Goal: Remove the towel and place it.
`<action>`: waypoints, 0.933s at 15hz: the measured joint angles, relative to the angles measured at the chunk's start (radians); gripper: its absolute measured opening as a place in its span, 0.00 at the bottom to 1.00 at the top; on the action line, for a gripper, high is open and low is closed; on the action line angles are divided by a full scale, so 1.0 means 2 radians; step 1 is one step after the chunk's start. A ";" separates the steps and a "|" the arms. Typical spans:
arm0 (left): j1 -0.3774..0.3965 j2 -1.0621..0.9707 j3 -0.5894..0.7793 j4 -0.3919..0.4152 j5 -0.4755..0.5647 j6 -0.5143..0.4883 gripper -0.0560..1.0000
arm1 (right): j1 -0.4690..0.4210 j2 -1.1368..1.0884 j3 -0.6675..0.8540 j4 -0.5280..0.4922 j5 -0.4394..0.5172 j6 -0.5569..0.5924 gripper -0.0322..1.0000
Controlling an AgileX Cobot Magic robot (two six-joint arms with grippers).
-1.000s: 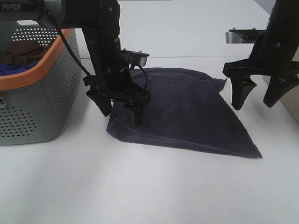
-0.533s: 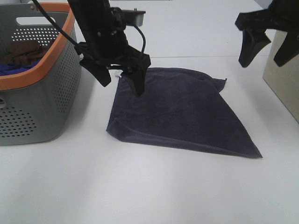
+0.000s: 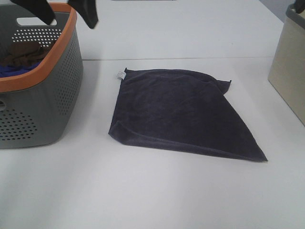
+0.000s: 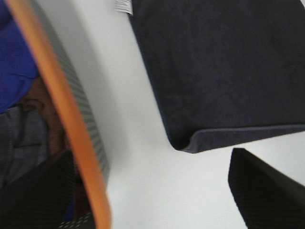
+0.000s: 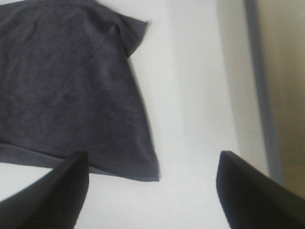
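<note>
From the high camera: towel (image 3: 181,110) spread flat on worktop (image 3: 152,191) just beside basket (image 3: 57,95), so removal and placing look done. Left wrist: left tool (image 4: 157,191) wide open, empty, over basket rim. Right wrist: right tool (image 5: 152,191) open, empty, above towel's edge.

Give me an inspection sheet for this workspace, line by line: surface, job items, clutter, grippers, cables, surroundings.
Surface: white table, no spills seen.
Job's things: towel lies on the table, one near edge folded over, white tag at its far corner.
Clutter: grey basket with orange rim, holding a brown cloth and a blue cloth.
Grippers: left gripper open, over the basket; right gripper open, holding nothing.
Cables: nothing seen.
Surroundings: beige box at the table's right.
</note>
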 joint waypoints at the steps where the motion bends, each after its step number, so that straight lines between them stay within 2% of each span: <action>1: 0.027 -0.019 0.010 0.002 -0.001 -0.001 0.83 | -0.028 -0.007 0.001 -0.001 0.000 -0.011 0.67; 2: 0.054 -0.038 0.026 0.002 -0.001 -0.001 0.83 | -0.045 -0.015 0.004 -0.004 0.000 -0.015 0.67; 4: 0.111 -0.078 0.073 0.007 0.000 -0.001 0.83 | -0.050 -0.040 0.021 -0.004 0.000 -0.025 0.67; 7: 0.165 -0.160 0.150 0.009 0.000 0.003 0.83 | -0.009 -0.095 0.077 -0.014 0.000 -0.036 0.67; 11: 0.170 -0.284 0.256 0.021 0.000 0.004 0.83 | 0.045 -0.201 0.160 -0.028 0.001 -0.035 0.67; 14: 0.170 -0.408 0.351 0.024 0.001 0.002 0.82 | 0.050 -0.319 0.235 -0.017 0.001 -0.035 0.67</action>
